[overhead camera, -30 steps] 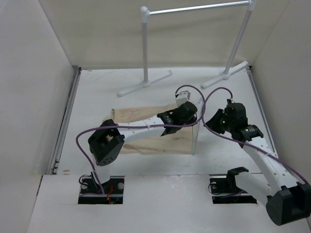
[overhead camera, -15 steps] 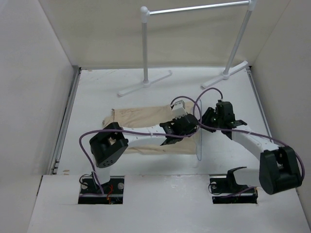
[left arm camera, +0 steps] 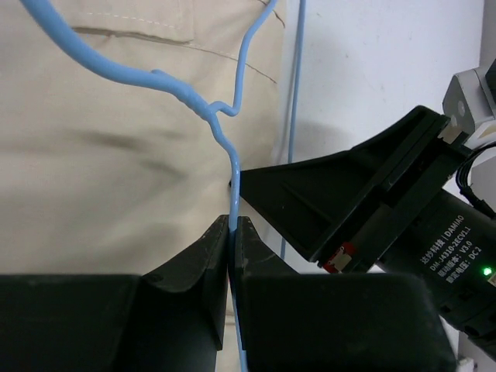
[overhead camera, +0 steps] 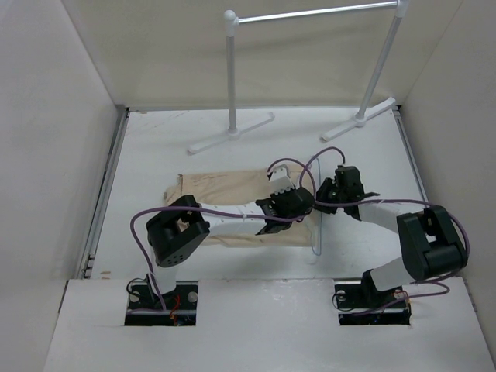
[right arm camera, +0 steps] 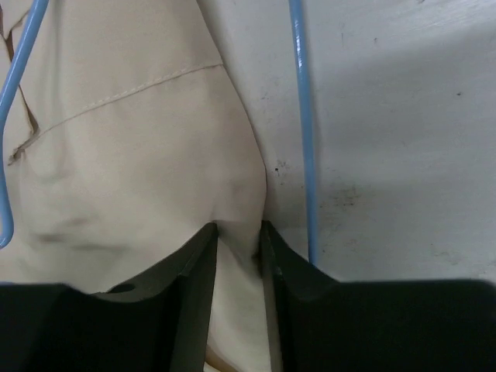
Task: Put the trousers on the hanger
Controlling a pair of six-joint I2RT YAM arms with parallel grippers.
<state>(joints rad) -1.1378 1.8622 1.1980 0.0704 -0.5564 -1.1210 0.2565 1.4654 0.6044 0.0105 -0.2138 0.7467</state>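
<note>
The beige trousers lie flat on the table, folded, mid-view. The thin pale blue hanger stands at their right end. My left gripper is shut on the hanger's wire; in the left wrist view the blue wire runs up from between the closed fingers over the trousers. My right gripper sits right beside it, closing on a fold of the trousers' edge. The hanger's straight bar runs just right of that fold.
A white garment rack with a metal rail stands at the back of the table. White walls enclose the left, right and back. The right gripper's body is close beside the left fingers.
The right arm has swung left and down onto the trousers' right edge and is about to pinch it. The left gripper with the hanger has shifted slightly left and nearer.
</note>
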